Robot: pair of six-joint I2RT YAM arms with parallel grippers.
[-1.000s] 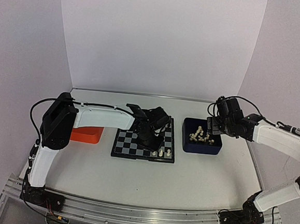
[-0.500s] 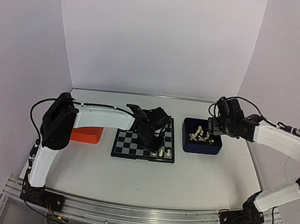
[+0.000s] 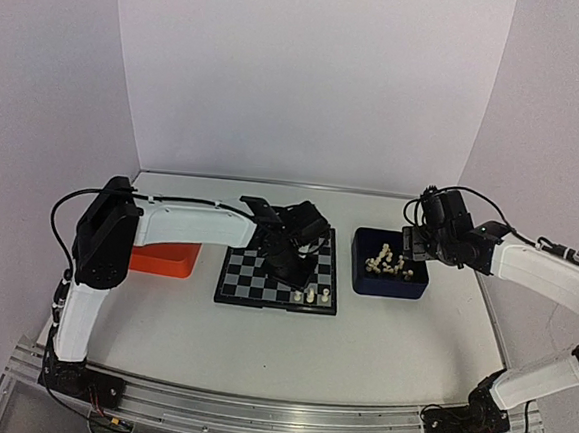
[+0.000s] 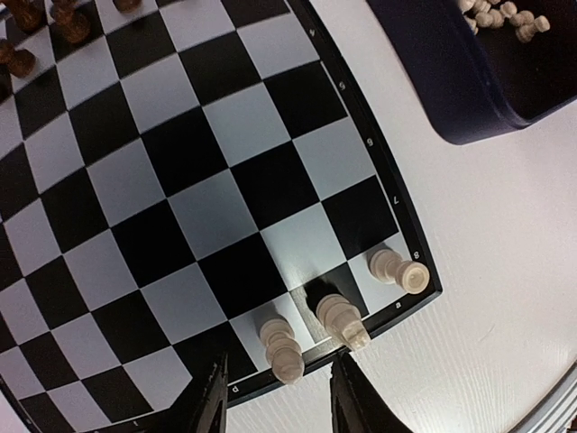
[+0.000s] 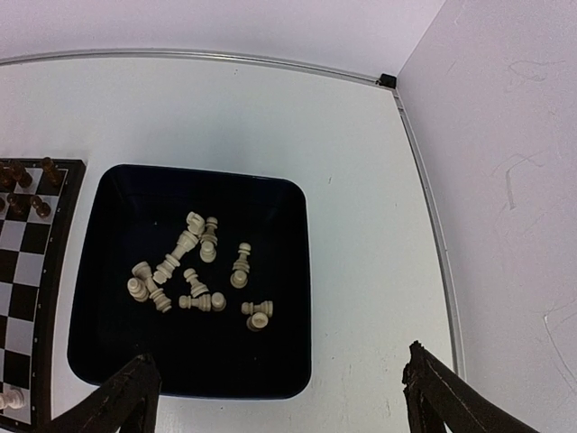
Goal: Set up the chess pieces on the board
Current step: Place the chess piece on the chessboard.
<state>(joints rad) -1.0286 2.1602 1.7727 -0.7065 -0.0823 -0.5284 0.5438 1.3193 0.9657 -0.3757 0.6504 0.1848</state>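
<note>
Top external view had the white table [image 3: 378, 364] carrying the board [image 3: 244, 278] at centre, with an orange tray [image 3: 166, 260] at its 9 o'clock and a dark blue tray [image 3: 389, 288] at its 3 o'clock. Left wrist view placed three cream chess pieces [image 4: 341, 320] upright in the edge row at the board's 5 o'clock corner, standing close together. The left gripper [image 4: 279, 370] was spread apart and empty, its fingers either side of the piece nearest 7 o'clock. A skewed lift would likely clip that piece and knock it into its neighbour. Right wrist view showed the right gripper [image 5: 281, 361] spread wide and empty above the dark blue tray, where the other cream pieces [image 5: 194, 271] lay tumbled and touching. Closing there risked pinching two at once, or taking one sideways so it could not stand.
</note>
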